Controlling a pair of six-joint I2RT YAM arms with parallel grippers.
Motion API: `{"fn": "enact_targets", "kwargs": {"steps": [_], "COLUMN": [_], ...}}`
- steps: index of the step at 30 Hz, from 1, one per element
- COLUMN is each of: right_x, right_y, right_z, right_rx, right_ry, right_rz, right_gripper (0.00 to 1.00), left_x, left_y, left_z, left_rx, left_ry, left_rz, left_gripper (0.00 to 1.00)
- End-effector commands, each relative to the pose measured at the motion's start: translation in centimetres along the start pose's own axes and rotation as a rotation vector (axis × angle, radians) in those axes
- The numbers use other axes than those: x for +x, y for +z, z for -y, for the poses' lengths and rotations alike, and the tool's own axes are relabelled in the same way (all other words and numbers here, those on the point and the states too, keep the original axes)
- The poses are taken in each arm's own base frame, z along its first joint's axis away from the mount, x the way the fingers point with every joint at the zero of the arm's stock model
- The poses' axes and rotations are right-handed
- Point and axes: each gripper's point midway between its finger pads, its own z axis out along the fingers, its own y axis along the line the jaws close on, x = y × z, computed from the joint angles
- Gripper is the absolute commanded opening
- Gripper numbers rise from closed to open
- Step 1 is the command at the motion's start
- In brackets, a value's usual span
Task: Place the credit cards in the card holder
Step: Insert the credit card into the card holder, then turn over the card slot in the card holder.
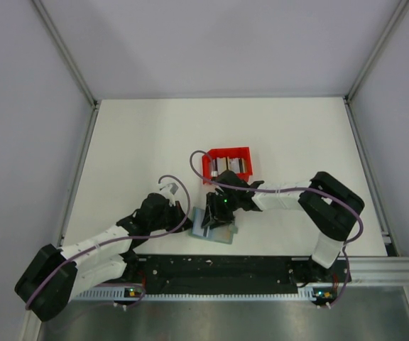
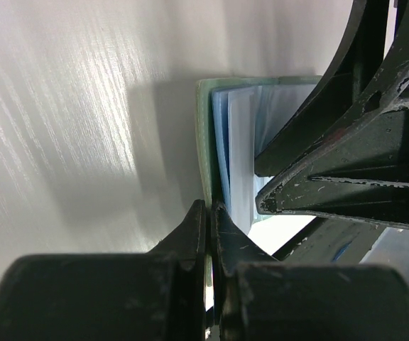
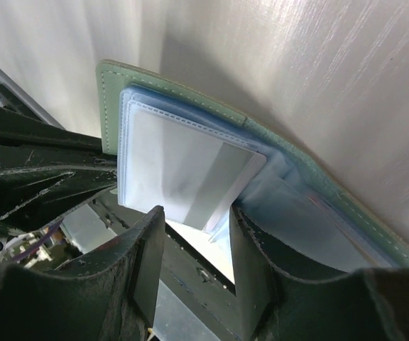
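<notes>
The open holder point(image 1: 220, 233) lies at lower centre of the top view. The left gripper point(image 2: 208, 211) pinches its green edge. The right gripper point(image 3: 196, 217), half open, straddles a whitish card point(image 3: 183, 170) poking from it.

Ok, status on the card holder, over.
Left tool shut on card holder edge. Right tool open at whitish card, partly inserted. Red bin clear behind.
</notes>
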Motion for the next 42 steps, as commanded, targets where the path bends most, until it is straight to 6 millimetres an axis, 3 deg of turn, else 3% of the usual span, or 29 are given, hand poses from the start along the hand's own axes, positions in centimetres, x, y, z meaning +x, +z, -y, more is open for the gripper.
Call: {"fn": "enact_targets", "kwargs": {"steps": [1, 5, 10, 15, 24, 33, 42], "right_x": [-0.9, -1.4, -1.7, -2.4, -4.1, -3.6, -2.4], "right_y": [0.2, -0.4, -0.9, -2.3, -6.4, -7.6, -7.5], "right_z": [-2.4, -4.0, -4.3, -2.2, -0.7, 1.9, 3.8], "right_rx": [-0.089, -0.153, -0.160, -0.008, 0.116, 0.210, 0.259], "right_ry": [-0.039, -0.076, -0.097, -0.128, -0.169, -0.186, -0.226], "right_rz": [0.017, 0.047, 0.065, 0.128, 0.299, 0.312, 0.264], "right_gripper": [0.41, 0.41, 0.41, 0.41, 0.47, 0.47, 0.47], "left_x": [-0.9, -1.0, -1.1, -1.6, -2.7, -3.1, -3.1], "left_y": [-0.1, -0.1, -0.1, -0.4, -1.0, -1.2, -1.5], "left_z": [1.0, 1.1, 1.2, 1.5, 2.2, 2.4, 2.6], "left_rx": [0.039, 0.040, 0.040, 0.041, 0.036, 0.028, 0.010], "left_ry": [0.024, 0.023, 0.022, 0.023, 0.034, 0.054, 0.077], "left_rz": [0.034, 0.037, 0.039, 0.063, 0.095, 0.090, 0.061], "left_gripper": [0.00, 0.00, 0.00, 0.00, 0.00, 0.00, 0.00]}}
